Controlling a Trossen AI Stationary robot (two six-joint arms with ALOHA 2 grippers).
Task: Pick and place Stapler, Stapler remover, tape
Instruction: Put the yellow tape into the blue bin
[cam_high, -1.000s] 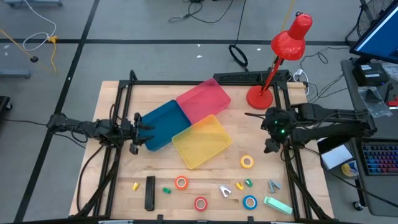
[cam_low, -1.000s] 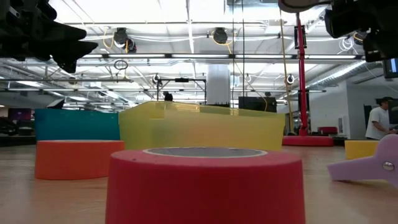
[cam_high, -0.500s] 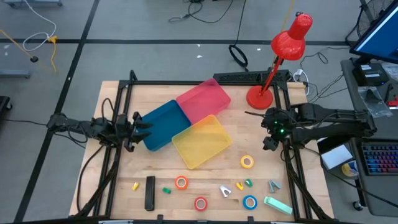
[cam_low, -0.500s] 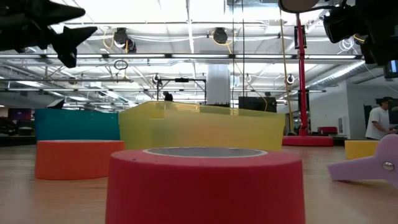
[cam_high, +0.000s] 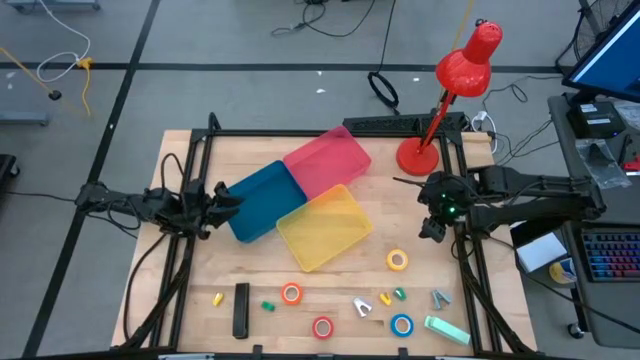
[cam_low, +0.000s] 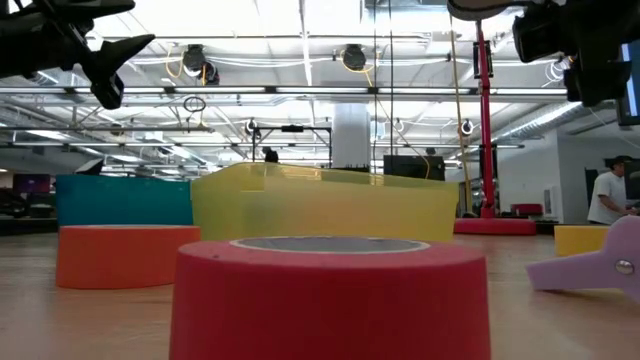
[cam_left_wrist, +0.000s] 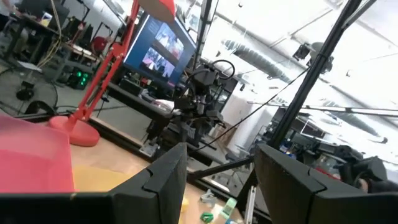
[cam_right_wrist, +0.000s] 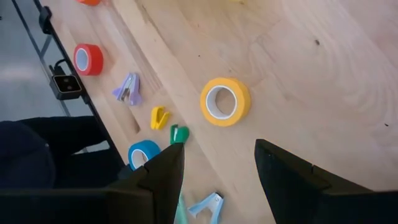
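Four tape rolls lie flat near the table's near edge: yellow, orange, red and blue. A black stapler lies left of them and a mint-green one at the near right. Several small stapler removers are scattered between the rolls. My left gripper hovers open at the blue bin's left end. My right gripper hangs open in the air above the table's right side, with the yellow tape below and beyond it.
Blue bin, pink bin and yellow bin sit together mid-table. A red desk lamp stands at the far right. Black frame rails run along both table sides. A person stands in the room beyond.
My left gripper has risen and tipped up from nearly level to pointing slightly upward, drawing back a little toward the table's left edge. It has stayed open. My right arm has shifted slightly toward the table's far side.
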